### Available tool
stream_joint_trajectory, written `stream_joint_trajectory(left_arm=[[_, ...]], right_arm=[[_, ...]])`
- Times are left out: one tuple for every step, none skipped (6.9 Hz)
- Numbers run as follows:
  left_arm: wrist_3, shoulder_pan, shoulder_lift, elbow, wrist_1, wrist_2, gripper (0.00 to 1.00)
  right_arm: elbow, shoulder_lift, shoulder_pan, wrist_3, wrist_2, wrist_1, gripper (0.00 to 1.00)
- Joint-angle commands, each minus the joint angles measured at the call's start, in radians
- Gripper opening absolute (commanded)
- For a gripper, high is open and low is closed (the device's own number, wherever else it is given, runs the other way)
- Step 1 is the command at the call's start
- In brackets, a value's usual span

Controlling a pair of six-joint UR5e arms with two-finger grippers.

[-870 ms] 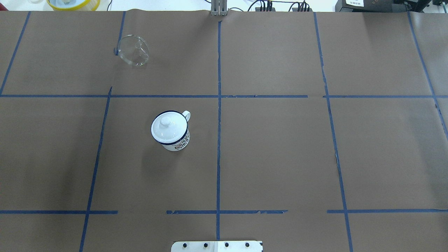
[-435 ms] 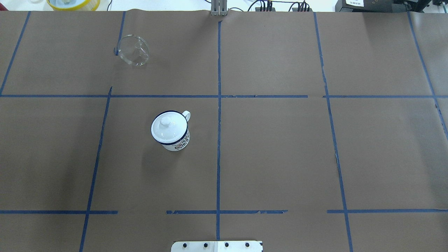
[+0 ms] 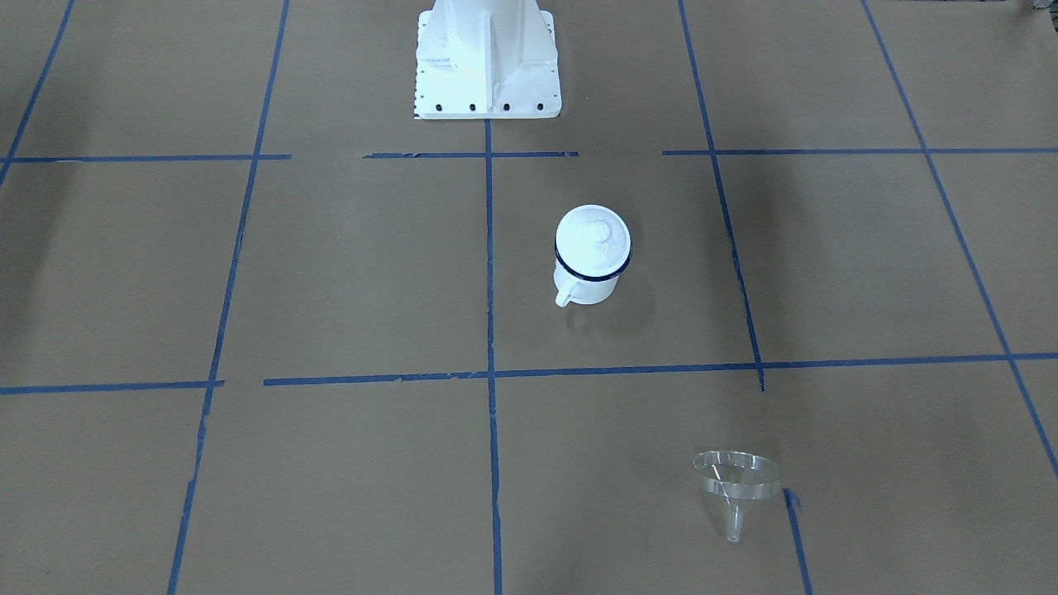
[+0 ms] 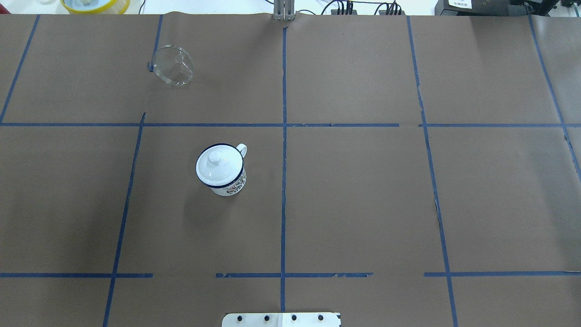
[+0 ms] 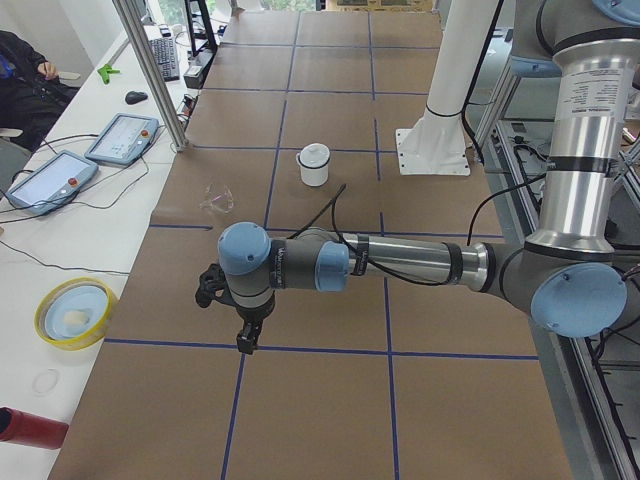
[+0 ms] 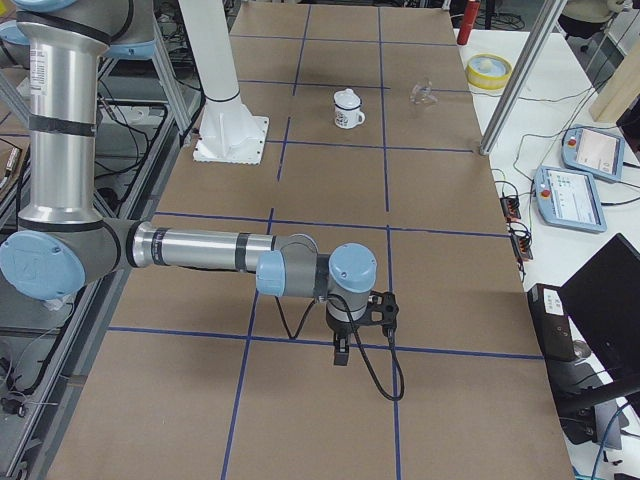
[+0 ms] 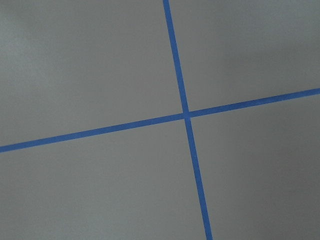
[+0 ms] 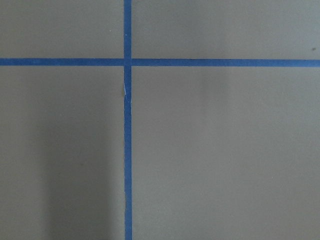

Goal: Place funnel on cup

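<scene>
The clear funnel [image 4: 172, 66] lies tilted on its side on the brown paper at the far left, at the lower right in the front view [image 3: 736, 479]. The white cup [image 4: 228, 185] with a dark blue rim stands upright nearer the middle. A round white lid with a knob [image 4: 218, 165] sits on it and covers its mouth. The cup's handle points to the far right. My left gripper [image 5: 243, 345] shows only in the left side view and my right gripper [image 6: 341, 355] only in the right side view. Both hang over bare paper far from the cup, and they are open.
The white robot base plate [image 4: 281, 319] sits at the near edge. A yellow bowl [image 4: 95, 4] stands beyond the far left edge, with teach pendants [image 5: 50, 180] and a red can [image 5: 30, 428] on the side table. Blue tape lines grid the paper.
</scene>
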Motion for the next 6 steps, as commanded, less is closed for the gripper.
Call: stream_joint_trajectory(left_arm=[[-0.014,0.006,-0.097,-0.021,0.001,0.003,1.00],[-0.100,0.004,-0.177,-0.023,-0.008,0.018,1.00],[-0.197,0.003,-0.185,-0.076,-0.064,0.018,1.00],[-0.249,0.004,-0.188,-0.104,-0.103,0.014,1.00],[-0.259,0.025,-0.193,-0.140,-0.130,0.009,1.00],[-0.279,0.106,-0.188,-0.174,-0.167,-0.021,1.00]], right_arm=[[0.000,0.000,0.000,0.000,0.000,0.000,1.00],[0.000,0.000,0.000,0.000,0.000,0.000,1.00],[0.000,0.000,0.000,0.000,0.000,0.000,1.00],[0.000,0.000,0.000,0.000,0.000,0.000,1.00],[0.000,0.000,0.000,0.000,0.000,0.000,1.00],[0.000,0.000,0.000,0.000,0.000,0.000,1.00]])
